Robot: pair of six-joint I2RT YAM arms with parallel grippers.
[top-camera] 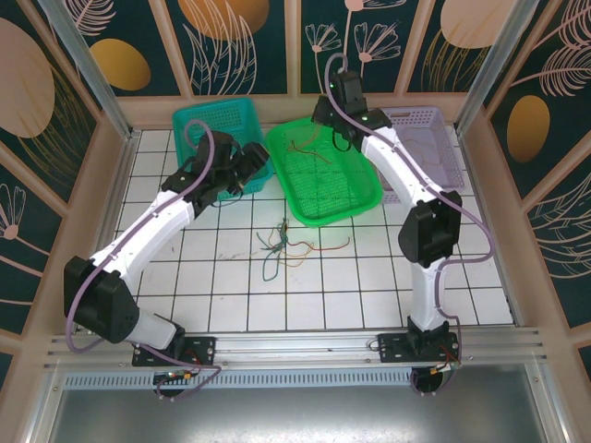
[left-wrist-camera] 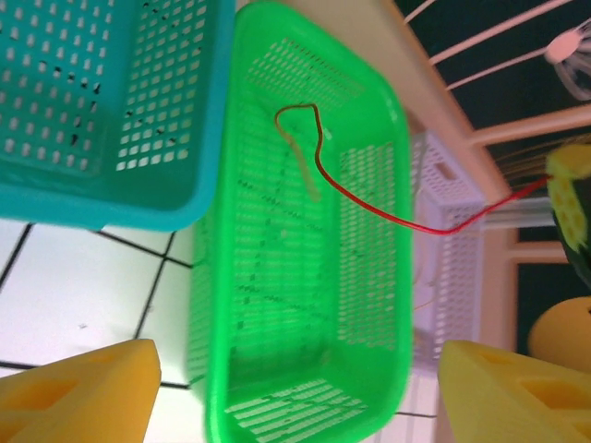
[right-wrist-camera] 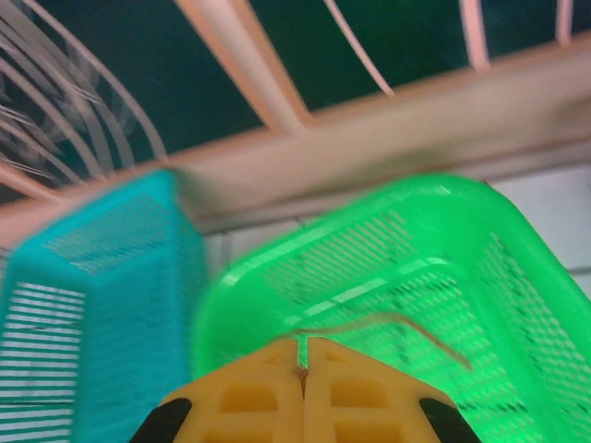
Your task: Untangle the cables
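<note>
While the knot of cables (top-camera: 282, 242) lies on the table (top-camera: 185, 277) before the green basket (top-camera: 343, 186), one red cable (left-wrist-camera: 383, 216) slants from the basket up to the right hand (right-wrist-camera: 303, 343) pinching it; the spread left hand (left-wrist-camera: 295, 406) hangs nearer the knot.

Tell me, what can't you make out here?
Top view: tangle of thin coloured wires on the white tiles, too small to trace strands.
Top view: lilac plastic basket, partly hidden by the right arm.
Right wrist view: motion blur hides whether the shut right claw pinches a wire.
</note>
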